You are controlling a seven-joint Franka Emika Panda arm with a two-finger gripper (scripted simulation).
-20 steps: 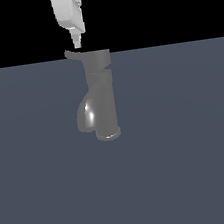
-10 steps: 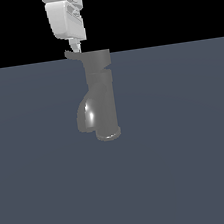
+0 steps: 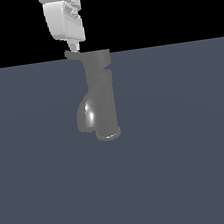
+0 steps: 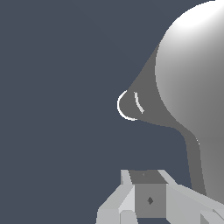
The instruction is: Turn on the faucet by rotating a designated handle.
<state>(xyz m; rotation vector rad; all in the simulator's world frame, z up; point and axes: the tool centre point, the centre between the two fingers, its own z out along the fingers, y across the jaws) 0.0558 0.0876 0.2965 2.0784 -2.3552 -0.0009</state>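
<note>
1. I see the faucet (image 3: 102, 97) standing upright on the grey counter (image 3: 193, 173), about in the middle of the exterior view. Its flared base sits on the surface and its wider cap is at the top.
2. The handle (image 3: 73, 55) is a thin short lever that comes sideways out of the cap, toward the exterior view's left. The glossy curved spout (image 3: 86, 115) is lower on the same side; it is not the part I must turn.
3. The tool (image 3: 75, 47) hangs directly above the outer end of the handle, its tip just at the lever or touching it; I cannot decide which.
4. In the wrist view the fingers (image 4: 131, 199) look drawn together around a small grey block, so I judge the tool closed with nothing gripped.
5. I judge the faucet to be rigid metal and fixed in place, so it will not tip or bend. The handle should only swing around the upright axis of the cap.
6. The lever is thin and smooth, so a finger can slide off it. I would not grip it. I would press sideways against its flank near the outer end, where the leverage is best, and keep the tip low enough not to ride over the upturned end.
</note>
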